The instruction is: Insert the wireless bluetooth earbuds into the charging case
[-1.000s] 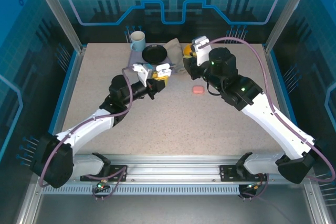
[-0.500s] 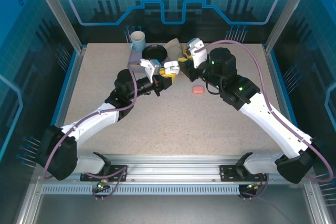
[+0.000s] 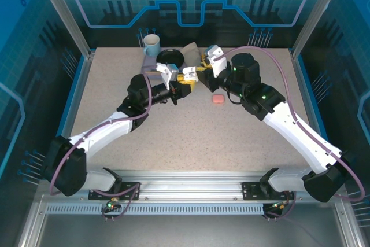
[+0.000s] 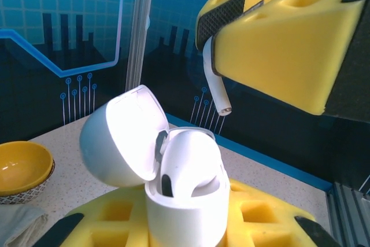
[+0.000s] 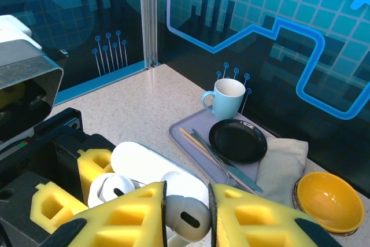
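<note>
Left gripper (image 3: 180, 79) is clamping the white charging case (image 4: 184, 201) between its yellow pads, with the lid (image 4: 118, 143) standing open. Right gripper (image 3: 202, 69) is pinching one white earbud (image 4: 215, 88) by its head, stem pointing down. The earbud is hanging just above the case's open mouth, not touching it. A salmon-pink case (image 3: 218, 100) is lying on the table (image 3: 191, 137) near the right gripper.

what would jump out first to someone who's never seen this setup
The left hand grips an open white charging case, lid flipped back, over the back middle of the table. Just above it the right hand pinches a white earbud, stem pointing down. A small pink case lies alone on the table to their right.
</note>
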Action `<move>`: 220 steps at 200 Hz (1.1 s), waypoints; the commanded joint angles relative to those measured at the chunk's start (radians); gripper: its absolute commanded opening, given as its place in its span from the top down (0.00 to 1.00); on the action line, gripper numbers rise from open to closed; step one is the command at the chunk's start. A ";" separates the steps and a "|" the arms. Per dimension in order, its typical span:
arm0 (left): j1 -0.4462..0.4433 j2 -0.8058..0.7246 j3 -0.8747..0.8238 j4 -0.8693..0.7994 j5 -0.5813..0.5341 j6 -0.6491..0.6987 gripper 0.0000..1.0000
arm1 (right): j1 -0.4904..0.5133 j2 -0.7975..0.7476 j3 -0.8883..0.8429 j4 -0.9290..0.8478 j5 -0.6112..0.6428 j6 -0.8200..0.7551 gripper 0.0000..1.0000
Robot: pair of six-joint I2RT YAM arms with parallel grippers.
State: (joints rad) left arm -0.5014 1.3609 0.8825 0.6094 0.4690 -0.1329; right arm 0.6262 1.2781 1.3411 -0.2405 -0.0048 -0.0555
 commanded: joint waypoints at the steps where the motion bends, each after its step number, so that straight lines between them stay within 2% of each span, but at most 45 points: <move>1: -0.012 0.006 0.041 0.020 0.033 -0.009 1.00 | -0.013 -0.023 -0.020 0.053 -0.002 -0.040 0.76; 140: -0.019 0.003 0.059 0.008 0.044 -0.005 1.00 | -0.014 -0.009 -0.049 0.089 0.034 -0.066 0.77; 220: -0.020 0.010 0.064 0.012 0.035 -0.002 1.00 | -0.014 -0.014 -0.061 0.085 0.000 -0.041 0.76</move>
State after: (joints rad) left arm -0.5137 1.3682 0.9081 0.5949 0.4881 -0.1326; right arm 0.6254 1.2755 1.2884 -0.1841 0.0139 -0.1120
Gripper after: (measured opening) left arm 0.219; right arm 0.235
